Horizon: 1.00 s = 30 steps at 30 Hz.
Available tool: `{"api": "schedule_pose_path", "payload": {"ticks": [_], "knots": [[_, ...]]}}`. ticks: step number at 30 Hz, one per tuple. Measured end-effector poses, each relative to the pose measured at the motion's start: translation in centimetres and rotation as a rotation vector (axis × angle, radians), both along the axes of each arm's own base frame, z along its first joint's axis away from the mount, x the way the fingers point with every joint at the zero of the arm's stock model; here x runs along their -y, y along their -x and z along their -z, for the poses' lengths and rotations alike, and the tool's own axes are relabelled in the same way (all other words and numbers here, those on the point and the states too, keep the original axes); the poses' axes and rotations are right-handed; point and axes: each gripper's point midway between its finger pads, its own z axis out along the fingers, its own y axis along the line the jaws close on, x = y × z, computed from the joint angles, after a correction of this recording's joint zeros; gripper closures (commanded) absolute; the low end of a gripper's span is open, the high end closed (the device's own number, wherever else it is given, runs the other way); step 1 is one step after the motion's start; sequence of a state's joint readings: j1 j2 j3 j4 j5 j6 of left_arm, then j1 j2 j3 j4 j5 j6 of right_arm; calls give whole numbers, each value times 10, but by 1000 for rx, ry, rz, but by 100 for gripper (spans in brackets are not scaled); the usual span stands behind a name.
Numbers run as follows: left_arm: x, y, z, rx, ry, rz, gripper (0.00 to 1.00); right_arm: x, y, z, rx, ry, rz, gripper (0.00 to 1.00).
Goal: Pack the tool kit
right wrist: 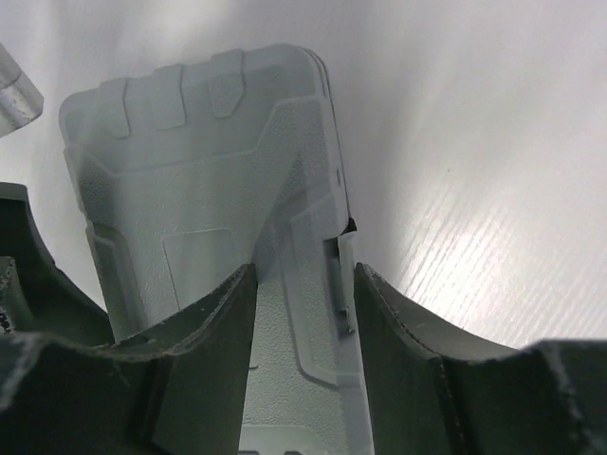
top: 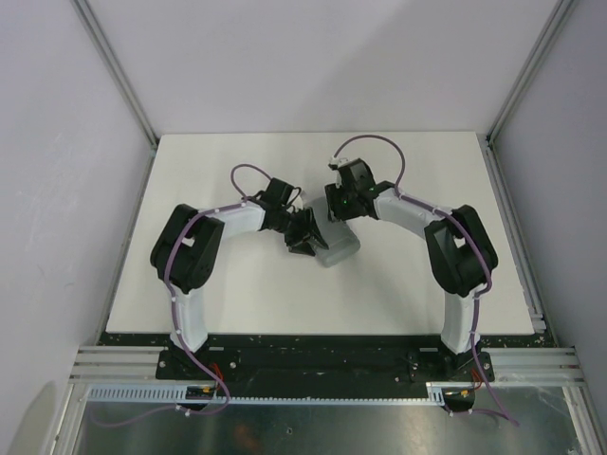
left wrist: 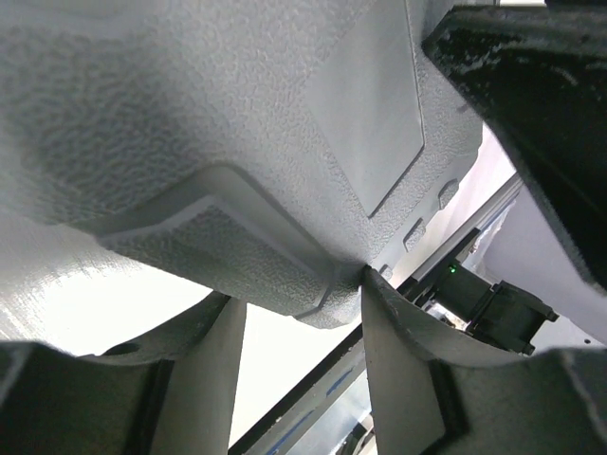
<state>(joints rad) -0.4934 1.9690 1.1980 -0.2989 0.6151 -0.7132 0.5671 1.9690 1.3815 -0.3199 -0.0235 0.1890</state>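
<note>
The tool kit case (top: 340,251) sits about midway between the left and right edges of the white worktop (top: 237,171), a little closer to the near edge than the far one. From above, both arms cover much of it. The part that shows is slanted, with a rounded corner pointing toward the near edge, so its long axis cannot be read there for certain.

In the right wrist view the case (right wrist: 190,152) runs lengthwise away from the camera, with three moulded tabs along its farthest edge. It is closed, and a seam runs down its right-hand side where the two halves meet. The shell is pale grey plastic with a pebbled texture. It has rounded corners, a raised stepped panel and a smooth rectangular patch set into the broad face.

The right tool (right wrist: 305,270) stands about half spread. The right-hand edge of the case is between its fingers, and both inner faces lie against it.

The left tool (left wrist: 299,289) is spread about as far. One rounded corner of the case (left wrist: 237,123) comes down between its fingertips, and both tips touch the shell.

From above, the left tool (top: 305,245) meets the case on its left side and the right tool (top: 343,210) meets it on its right side.
</note>
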Motion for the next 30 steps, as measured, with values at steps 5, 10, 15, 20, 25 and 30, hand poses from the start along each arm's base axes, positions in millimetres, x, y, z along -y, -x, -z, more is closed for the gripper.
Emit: {"api": "schedule_pose_path", "payload": {"ticks": [5,10,15,20,25,30], "knots": [[-3,-3,0,4,3,-4,53,-4,-7,-4,-16,-79,-54,46],[-5,-4,0,-2,6,-8,45,-11,-10,-5,-22,-124,-91,41],[-7,-6,1,10,4,-2,42,-15,-10,-5,-26,-149,-108,39],[-8,-7,1,13,2,3,50,-16,-10,-5,-24,-152,-110,56],[-9,-7,1,-1,-2,0,65,-15,-12,-6,-14,-138,-97,86],[-11,-6,0,-61,-8,-23,71,-21,-14,-12,43,-79,-101,99]]}}
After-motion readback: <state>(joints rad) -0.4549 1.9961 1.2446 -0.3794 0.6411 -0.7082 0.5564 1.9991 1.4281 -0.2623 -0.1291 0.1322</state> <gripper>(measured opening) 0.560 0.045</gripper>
